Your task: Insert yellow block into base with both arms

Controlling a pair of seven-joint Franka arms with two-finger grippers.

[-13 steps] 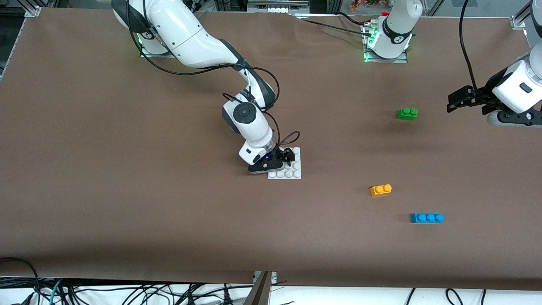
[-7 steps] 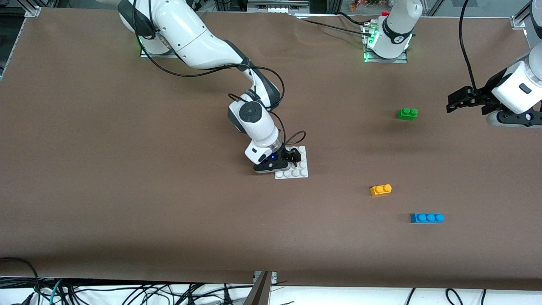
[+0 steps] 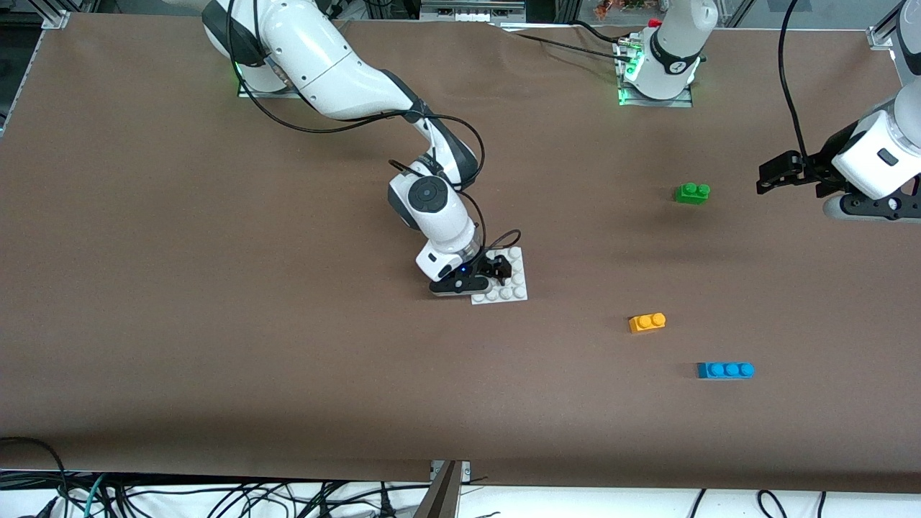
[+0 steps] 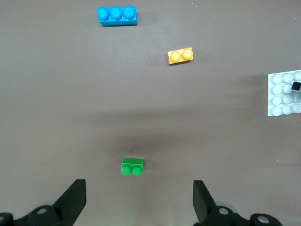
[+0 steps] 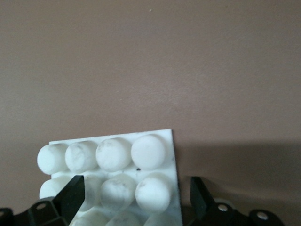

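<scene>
Right hand [image 3: 496,270] down on base [image 3: 512,284], left hand [image 3: 773,173] wide open

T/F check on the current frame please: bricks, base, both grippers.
1. The yellow block lies loose on the table, in no gripper. True.
2. The left gripper is shut on the green brick. False: it is open and empty, up over the table toward the left arm's end, and the green brick lies free on the table.
3. The right gripper is down at the base, fingers open. True.
4. The blue brick is farther from the front camera than the green brick. False: it is nearer, and nearer than the yellow block too.
5. A brick sits on the base. False: its studs carry no brick.
</scene>
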